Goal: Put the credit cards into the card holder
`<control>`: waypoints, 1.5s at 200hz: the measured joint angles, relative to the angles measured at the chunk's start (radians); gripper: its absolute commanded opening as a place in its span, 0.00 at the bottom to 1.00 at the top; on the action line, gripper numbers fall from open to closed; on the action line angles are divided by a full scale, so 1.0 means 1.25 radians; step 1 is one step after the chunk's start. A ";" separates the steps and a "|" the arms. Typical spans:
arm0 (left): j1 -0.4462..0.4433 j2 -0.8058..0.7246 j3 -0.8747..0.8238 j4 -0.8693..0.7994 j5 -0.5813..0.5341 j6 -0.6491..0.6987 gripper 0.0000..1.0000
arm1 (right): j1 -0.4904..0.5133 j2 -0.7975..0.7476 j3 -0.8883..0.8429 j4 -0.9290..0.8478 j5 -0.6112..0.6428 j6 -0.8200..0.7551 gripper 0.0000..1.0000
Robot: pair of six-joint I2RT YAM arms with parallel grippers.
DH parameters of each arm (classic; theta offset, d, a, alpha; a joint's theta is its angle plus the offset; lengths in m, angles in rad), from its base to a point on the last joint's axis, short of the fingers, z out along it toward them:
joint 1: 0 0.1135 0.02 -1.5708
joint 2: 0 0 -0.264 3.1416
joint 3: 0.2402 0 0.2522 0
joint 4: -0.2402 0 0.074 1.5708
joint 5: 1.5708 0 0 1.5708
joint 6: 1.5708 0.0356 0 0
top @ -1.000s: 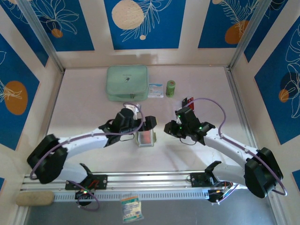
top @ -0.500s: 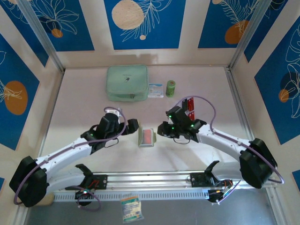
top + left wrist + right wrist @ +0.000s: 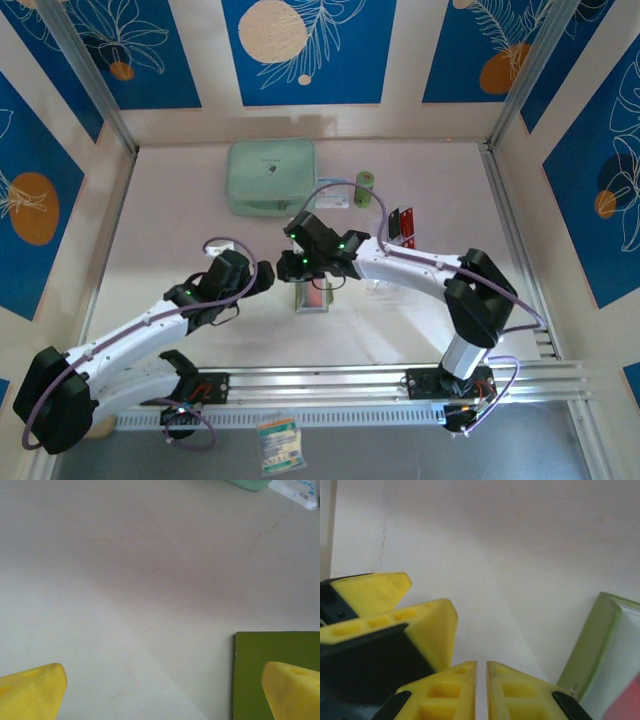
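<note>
The card holder lies open near the middle of the table, a little toward the near edge; a red card rests on its pale inside, though whether it is fully in a sleeve I cannot tell. The right gripper hangs just beside the holder's green edge, its jaws narrowed to a thin slit with nothing between them; the left gripper waits just beside the holder on its left, jaws wide apart and holding nothing. More cards, red and dark, lie well apart toward the right edge; a mint pouch and a small green roll sit by the far edge. The step in hand looks like closing the card holder; the narrowed tips would suit nudging it shut. Next, I judge, the holder's cover must be folded over the red card.
</note>
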State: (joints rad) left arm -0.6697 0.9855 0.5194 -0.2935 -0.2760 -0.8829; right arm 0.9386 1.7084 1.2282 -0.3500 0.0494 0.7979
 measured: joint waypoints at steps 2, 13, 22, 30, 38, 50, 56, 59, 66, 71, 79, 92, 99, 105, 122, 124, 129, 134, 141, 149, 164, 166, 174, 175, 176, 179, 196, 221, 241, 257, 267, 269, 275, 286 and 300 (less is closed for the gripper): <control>0.000 0.000 0.000 -0.001 -0.001 0.000 1.00 | 0.000 0.004 0.002 -0.002 0.000 -0.002 0.12; 0.000 0.003 0.000 -0.007 -0.002 0.001 1.00 | -0.003 0.017 0.002 -0.011 0.003 -0.005 0.11; 0.000 0.005 0.000 -0.010 -0.002 0.001 1.00 | -0.007 0.021 -0.005 -0.020 0.005 -0.005 0.11; 0.000 0.007 0.000 -0.013 -0.002 0.002 1.00 | -0.013 0.020 -0.016 -0.024 0.007 -0.005 0.11; 0.000 0.009 0.000 -0.013 -0.002 0.008 1.00 | -0.018 0.017 -0.030 -0.025 0.009 -0.005 0.11; 0.000 0.014 0.002 -0.014 -0.001 0.017 1.00 | -0.028 0.007 -0.062 -0.022 0.017 -0.005 0.11; 0.000 0.018 0.003 -0.015 0.000 0.023 1.00 | -0.032 0.000 -0.079 -0.023 0.020 -0.004 0.11; 0.000 0.020 0.005 -0.015 0.002 0.026 1.00 | -0.034 -0.004 -0.089 -0.023 0.021 -0.005 0.11; 0.000 0.027 0.009 -0.016 0.005 0.034 1.00 | -0.040 -0.014 -0.113 -0.021 0.023 -0.004 0.11; 0.000 0.035 0.014 -0.016 0.009 0.041 1.00 | -0.045 -0.020 -0.129 -0.020 0.025 -0.004 0.11; 0.000 0.048 0.024 -0.016 0.015 0.050 1.00 | -0.050 -0.027 -0.152 -0.018 0.026 -0.001 0.11; 0.000 0.075 0.042 -0.014 0.030 0.066 1.00 | -0.055 -0.033 -0.188 -0.006 0.027 0.003 0.10; 0.000 0.089 0.052 -0.010 0.037 0.073 1.00 | -0.055 -0.033 -0.204 0.001 0.027 0.005 0.10; 0.000 0.104 0.059 -0.004 0.047 0.081 1.00 | -0.055 -0.033 -0.215 0.007 0.027 0.009 0.10; 0.000 0.141 0.077 0.009 0.072 0.097 1.00 | -0.055 -0.033 -0.243 0.024 0.027 0.015 0.10; 0.000 0.147 0.078 0.010 0.075 0.100 1.00 | -0.055 -0.033 -0.245 0.027 0.027 0.016 0.10; 0.000 0.158 0.083 0.014 0.082 0.105 1.00 | -0.055 -0.033 -0.250 0.032 0.027 0.017 0.09; 0.000 0.170 0.089 0.016 0.090 0.108 1.00 | -0.055 -0.033 -0.253 0.039 0.027 0.020 0.09; 0.000 0.187 0.097 0.018 0.099 0.115 1.00 | -0.055 -0.034 -0.257 0.047 0.027 0.022 0.09; 0.000 0.209 0.109 0.020 0.112 0.125 1.00 | -0.055 -0.036 -0.263 0.056 0.026 0.025 0.09; -0.005 0.244 0.128 0.022 0.128 0.139 1.00 | -0.056 -0.041 -0.273 0.071 0.026 0.030 0.09; -0.006 0.249 0.131 0.022 0.131 0.143 1.00 | -0.057 -0.042 -0.275 0.073 0.026 0.032 0.09; -0.011 0.268 0.142 0.023 0.138 0.150 1.00 | -0.058 -0.043 -0.280 0.080 0.025 0.033 0.09; -0.012 0.269 0.143 0.023 0.138 0.150 1.00 | -0.059 -0.043 -0.280 0.081 0.025 0.033 0.09; -0.013 0.273 0.145 0.023 0.139 0.150 1.00 | -0.059 -0.044 -0.281 0.082 0.025 0.034 0.09; -0.014 0.280 0.148 0.024 0.141 0.154 1.00 | -0.060 -0.045 -0.283 0.085 0.024 0.034 0.09; -0.024 0.312 0.168 0.026 0.147 0.169 1.00 | -0.062 -0.051 -0.294 0.100 0.023 0.039 0.09; -0.038 0.357 0.186 0.038 0.158 0.187 1.00 | -0.064 -0.058 -0.306 0.117 0.020 0.042 0.09; -0.049 0.389 0.195 0.041 0.159 0.201 1.00 | -0.067 -0.062 -0.314 0.125 0.016 0.048 0.09; -0.057 0.413 0.203 0.044 0.161 0.212 1.00 | -0.069 -0.063 -0.315 0.128 0.011 0.050 0.09; -0.063 0.424 0.208 0.045 0.161 0.218 1.00 | -0.071 -0.067 -0.317 0.128 0.010 0.051 0.09; -0.063 0.426 0.209 0.045 0.161 0.219 1.00 | -0.071 -0.068 -0.318 0.129 0.010 0.051 0.09; -0.066 0.431 0.211 0.049 0.161 0.222 1.00 | -0.072 -0.071 -0.320 0.130 0.009 0.052 0.09; -0.069 0.440 0.211 0.055 0.161 0.227 1.00 | -0.074 -0.081 -0.325 0.130 0.007 0.053 0.09; -0.072 0.450 0.211 0.054 0.156 0.228 1.00 | -0.077 -0.097 -0.329 0.128 0.006 0.054 0.09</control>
State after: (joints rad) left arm -0.7601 1.5475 0.7837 -0.2256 -0.0811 -0.5980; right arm 0.8421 1.5871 0.8169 -0.1894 0.0566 0.8650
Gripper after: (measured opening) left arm 0.998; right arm 0.089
